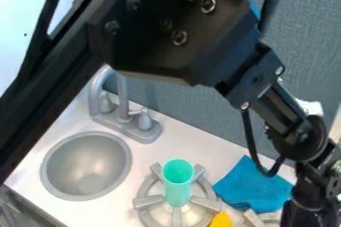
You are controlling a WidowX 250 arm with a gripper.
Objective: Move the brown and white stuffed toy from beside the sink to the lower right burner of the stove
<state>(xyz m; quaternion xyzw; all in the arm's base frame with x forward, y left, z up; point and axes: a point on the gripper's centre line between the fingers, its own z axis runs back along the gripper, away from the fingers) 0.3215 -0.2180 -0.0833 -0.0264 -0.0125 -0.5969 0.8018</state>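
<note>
Blue cloth (pixel 252 187) lies between green cup (pixel 178 185) and tool (pixel 307 217), whose grip I cannot tell; white counter (pixel 112 210), grey partition (pixel 200 114) behind

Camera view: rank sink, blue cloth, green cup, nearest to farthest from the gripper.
1. Blue cloth: just left of the gripper in the picture.
2. Green cup: upright on the burner, bottom middle.
3. Sink: over at the picture's left.

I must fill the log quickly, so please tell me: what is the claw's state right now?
Claw: at lower right, near the blue cloth; whether open, closed or holding something cannot be told.
</note>
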